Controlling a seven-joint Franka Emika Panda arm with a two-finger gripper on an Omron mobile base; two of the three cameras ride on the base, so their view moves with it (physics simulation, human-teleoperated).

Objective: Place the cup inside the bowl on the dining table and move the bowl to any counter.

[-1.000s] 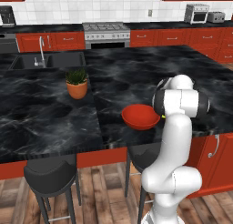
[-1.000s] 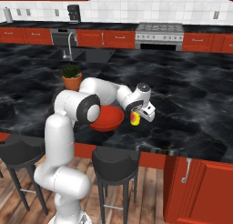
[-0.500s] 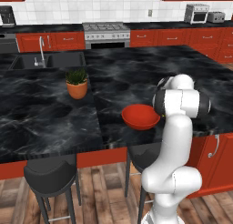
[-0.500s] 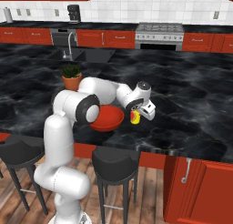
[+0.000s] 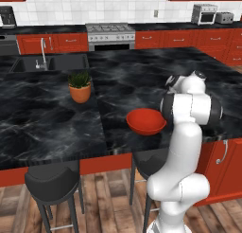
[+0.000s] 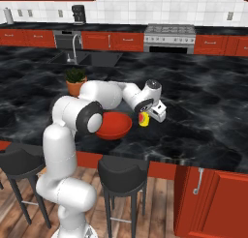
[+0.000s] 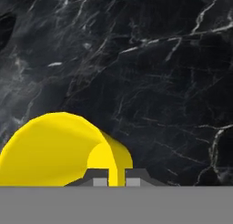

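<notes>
Your arm rises from the base at the near edge of the table (image 6: pixel 193 87), bends at a dark elbow and reaches out low over the black marble top, its forearm passing above the bowl (image 6: pixel 114 126) and its wrist turned down just to the right of it. The end effector (image 6: pixel 144 117) is closed on the cup (image 6: pixel 143 119): in the right base view the small yellow cup with its red patch sits right under the wrist, and in the hand view the two finger tips are pinched close together on the cup's yellow wall (image 7: pixel 59 148), with the veined marble spread out behind it. You cannot tell from these views whether the cup touches the top or is held just above it. The cup is just beside the bowl, on its right, outside the rim. In the left base view the red bowl (image 5: pixel 145 121) rests near the table's front edge, just left of the arm's elbow. Beyond the bowl, to its left, stands a potted plant (image 5: pixel 80 87), and further back a sink (image 5: pixel 49 62) with a tap is set into the top. Two dark stools (image 5: pixel 53 184) stand below the bowl's edge of the table. Along the far wall, well behind the bowl, you see red cabinets, a stove (image 5: pixel 110 34) and white tiles.
</notes>
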